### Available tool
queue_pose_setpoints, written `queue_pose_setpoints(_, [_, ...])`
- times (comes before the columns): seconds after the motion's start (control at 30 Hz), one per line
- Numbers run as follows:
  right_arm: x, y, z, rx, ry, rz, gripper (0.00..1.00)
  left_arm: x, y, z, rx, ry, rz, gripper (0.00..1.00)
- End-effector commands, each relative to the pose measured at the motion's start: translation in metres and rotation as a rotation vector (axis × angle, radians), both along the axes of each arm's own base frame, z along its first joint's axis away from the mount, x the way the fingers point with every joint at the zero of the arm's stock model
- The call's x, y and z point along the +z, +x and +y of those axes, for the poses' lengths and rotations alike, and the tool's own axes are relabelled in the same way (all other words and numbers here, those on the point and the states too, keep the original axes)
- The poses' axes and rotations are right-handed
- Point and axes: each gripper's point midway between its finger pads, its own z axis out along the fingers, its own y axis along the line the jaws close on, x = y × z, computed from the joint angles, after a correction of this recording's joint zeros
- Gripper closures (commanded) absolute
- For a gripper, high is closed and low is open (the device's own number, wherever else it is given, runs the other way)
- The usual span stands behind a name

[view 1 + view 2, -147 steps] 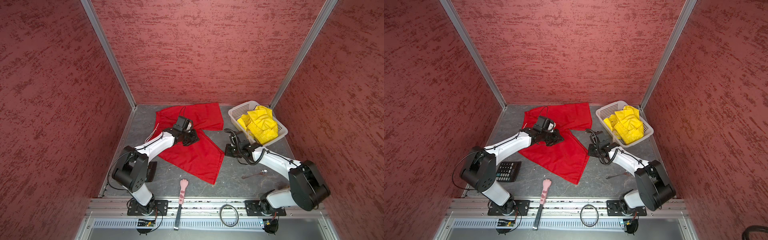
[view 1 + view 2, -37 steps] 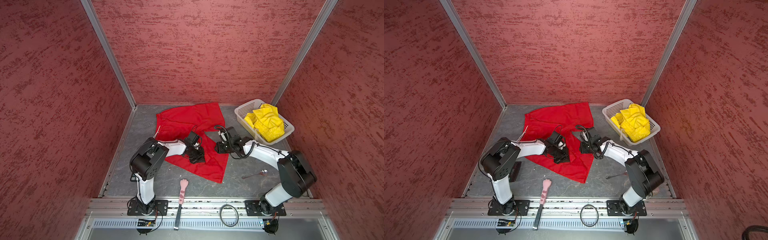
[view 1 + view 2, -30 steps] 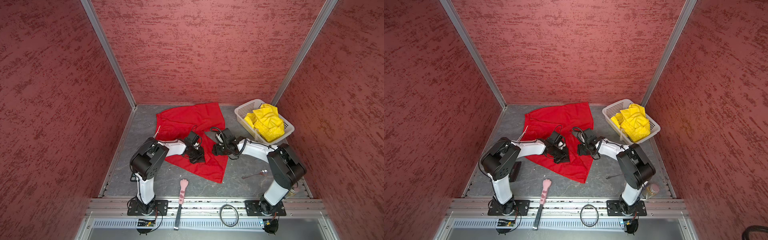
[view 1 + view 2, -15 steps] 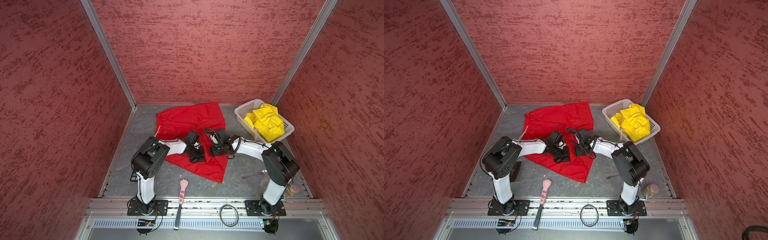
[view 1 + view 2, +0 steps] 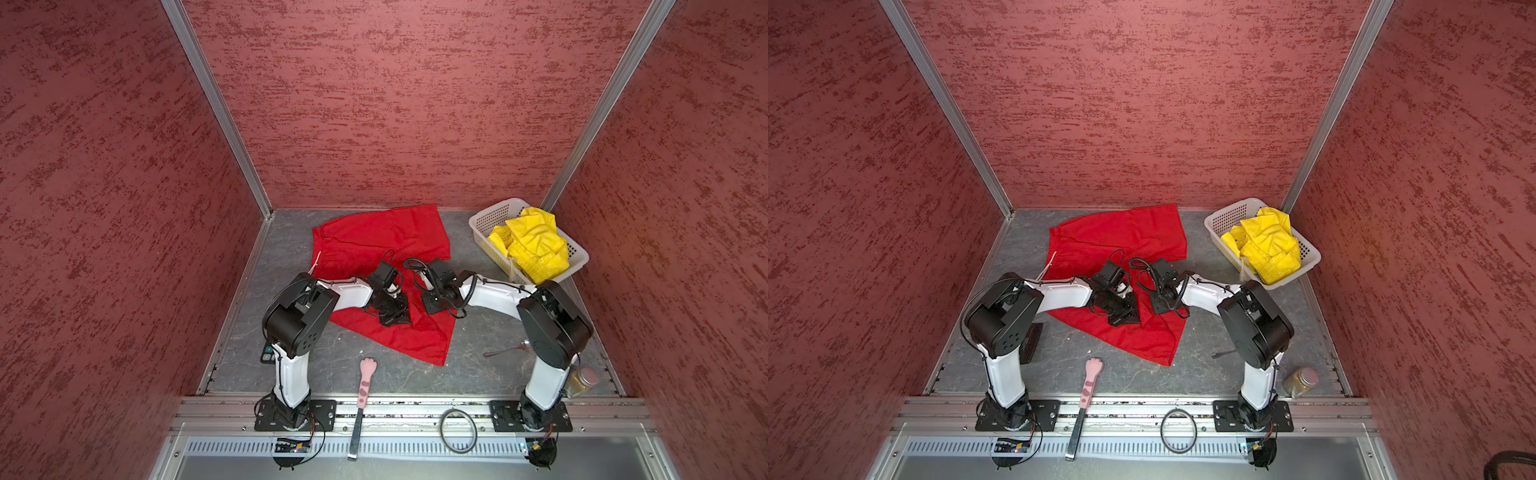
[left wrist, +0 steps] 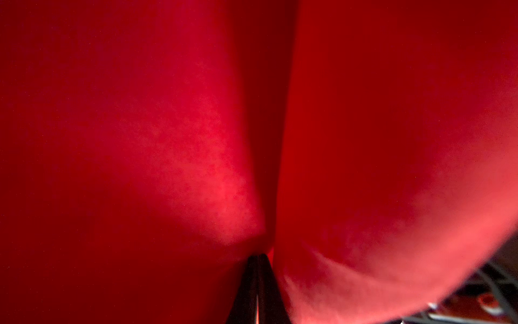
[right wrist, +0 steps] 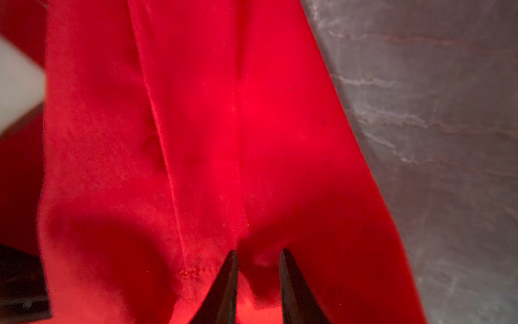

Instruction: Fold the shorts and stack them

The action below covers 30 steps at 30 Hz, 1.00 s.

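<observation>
In both top views: left gripper low on the red shorts, right gripper just beside it on the same cloth; fingertips too small to judge here. Well apart, beyond the right gripper: yellow shorts heaped in the white basket.

Left wrist view: left gripper pinched tight on a bunched fold of red shorts, cloth filling nearly everything ahead of the tips.

Right wrist view: right gripper parted narrowly, a ridge of red shorts between the tips, not clamped; grey tabletop alongside the cloth edge.
</observation>
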Motion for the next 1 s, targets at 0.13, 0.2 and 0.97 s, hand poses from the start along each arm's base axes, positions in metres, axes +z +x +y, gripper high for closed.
queue_pose_setpoints(0.13, [-0.008,-0.005,-0.002,-0.001,-0.025,0.028,0.92,-0.074,-0.041,0.067,0.042,0.34,0.156,0.93])
queue_pose_setpoints(0.2, [-0.005,-0.005,-0.001,-0.004,-0.013,0.027,0.99,-0.074,-0.042,0.067,0.04,0.339,0.156,0.93])
queue_pose_setpoints(0.97, [0.056,0.099,-0.07,-0.274,0.072,-0.148,1.0,-0.086,-0.052,0.072,0.046,0.332,0.185,0.93])
